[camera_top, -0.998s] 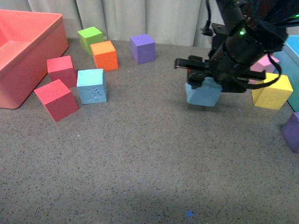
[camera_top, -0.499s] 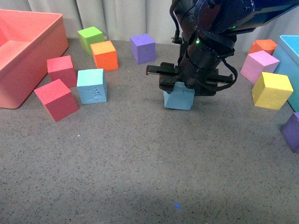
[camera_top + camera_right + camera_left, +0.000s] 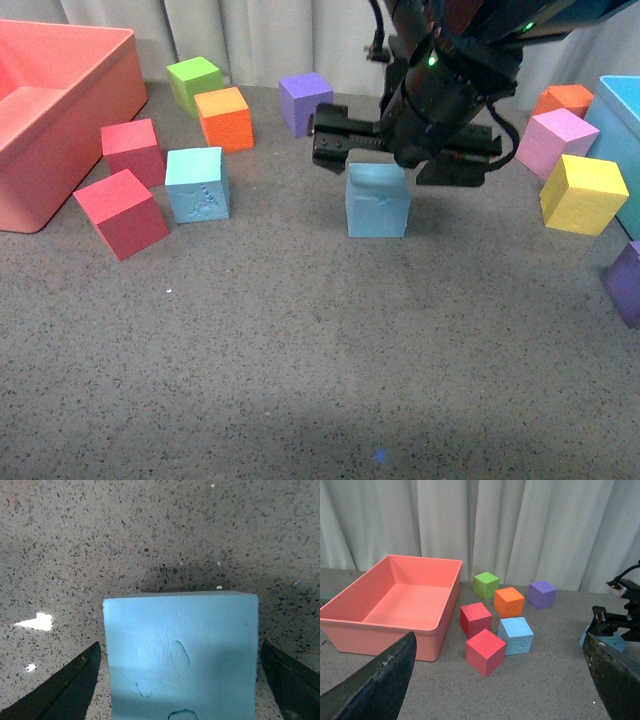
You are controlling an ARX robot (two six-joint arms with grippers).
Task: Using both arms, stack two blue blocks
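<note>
One blue block (image 3: 377,200) stands on the grey table near the middle. My right gripper (image 3: 395,165) hovers just above it, open, its fingers apart from the block. In the right wrist view the block (image 3: 180,645) sits between the spread fingers (image 3: 70,690) without touching them; the right gripper (image 3: 181,685) is empty. The other blue block (image 3: 197,184), with embossed relief on its front, stands to the left among red cubes. The left gripper (image 3: 499,645) is open and empty, well back from that block (image 3: 516,635). The left arm is out of the front view.
A coral bin (image 3: 60,100) stands at the far left. Two red cubes (image 3: 120,212), a green cube (image 3: 194,82), an orange cube (image 3: 224,118) and a purple cube (image 3: 305,103) surround the left block. Pink (image 3: 556,140), yellow (image 3: 581,194) and purple (image 3: 626,282) cubes and a turquoise bin (image 3: 622,100) are at the right.
My right gripper carried the blue block leftward, set it on the table, opened and lifted slightly above it. The left blue block has not moved.
</note>
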